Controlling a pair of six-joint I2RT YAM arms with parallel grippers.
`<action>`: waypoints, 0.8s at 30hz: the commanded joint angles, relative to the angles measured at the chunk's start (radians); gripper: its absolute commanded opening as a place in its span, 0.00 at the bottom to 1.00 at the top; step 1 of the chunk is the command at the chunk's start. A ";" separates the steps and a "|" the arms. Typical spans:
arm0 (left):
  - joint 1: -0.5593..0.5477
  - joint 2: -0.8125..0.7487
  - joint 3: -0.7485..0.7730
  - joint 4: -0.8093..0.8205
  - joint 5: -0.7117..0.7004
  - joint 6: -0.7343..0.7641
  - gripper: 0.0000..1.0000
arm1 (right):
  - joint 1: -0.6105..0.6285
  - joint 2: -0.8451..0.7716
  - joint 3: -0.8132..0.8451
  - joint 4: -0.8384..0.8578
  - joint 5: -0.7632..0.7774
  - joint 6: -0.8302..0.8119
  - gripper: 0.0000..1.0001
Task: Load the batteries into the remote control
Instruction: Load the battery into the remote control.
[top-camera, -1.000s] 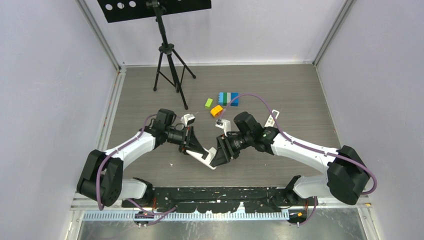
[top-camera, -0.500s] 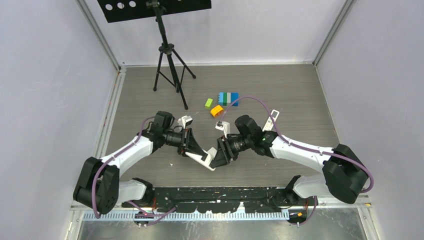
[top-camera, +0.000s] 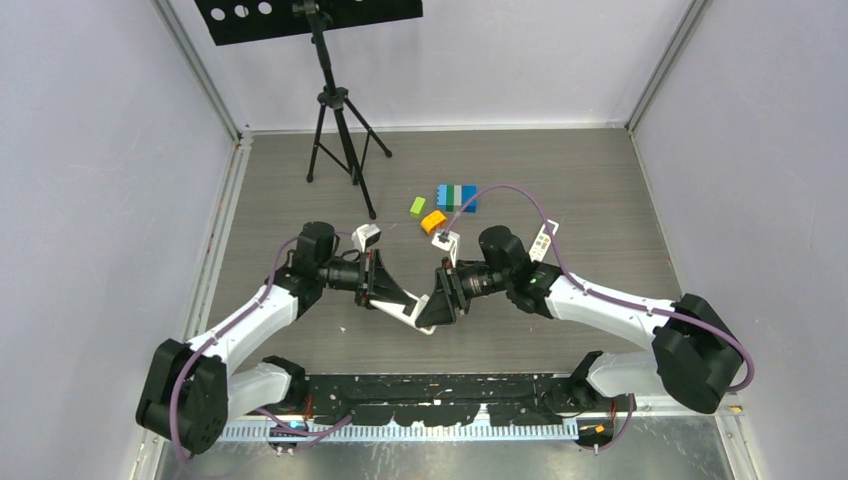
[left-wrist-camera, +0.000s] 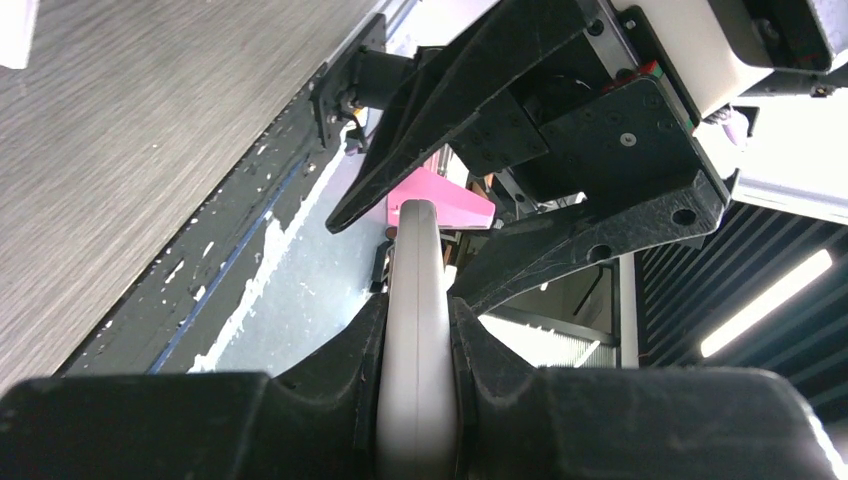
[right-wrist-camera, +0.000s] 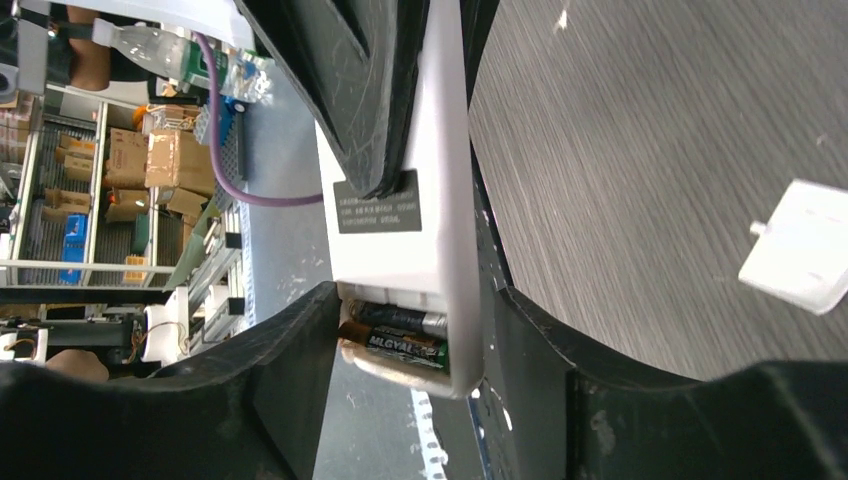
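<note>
**Remote held between two pincers, cells in the bay**

The two arms meet over the near middle of the grey worktop, with the white remote control held between them. The left pincer is clamped on the remote across its thin edge, its black fingers pressed against both faces. The right pincer straddles the remote's other end across its width. Its fingers sit close beside both sides, but it cannot be told whether they press on the casing.

In the right wrist view the battery bay at that end is uncovered. The batteries, two dark cells, lie side by side inside it. A dark label sits on the remote's back, just above the bay.

Farther back on the worktop, a green block, an orange block and blue blocks lie close together. A second white remote lies beside the right forearm. A black tripod stands at the far left.
</note>
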 joint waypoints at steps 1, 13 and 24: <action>-0.013 -0.080 0.089 0.153 0.157 -0.162 0.00 | 0.005 0.013 -0.030 0.030 0.096 -0.024 0.68; -0.012 -0.083 0.139 -0.070 0.110 0.044 0.00 | -0.011 -0.065 -0.021 0.041 0.045 0.042 0.81; -0.012 -0.054 0.163 -0.216 0.064 0.215 0.00 | -0.011 -0.153 -0.043 0.063 -0.043 0.072 0.81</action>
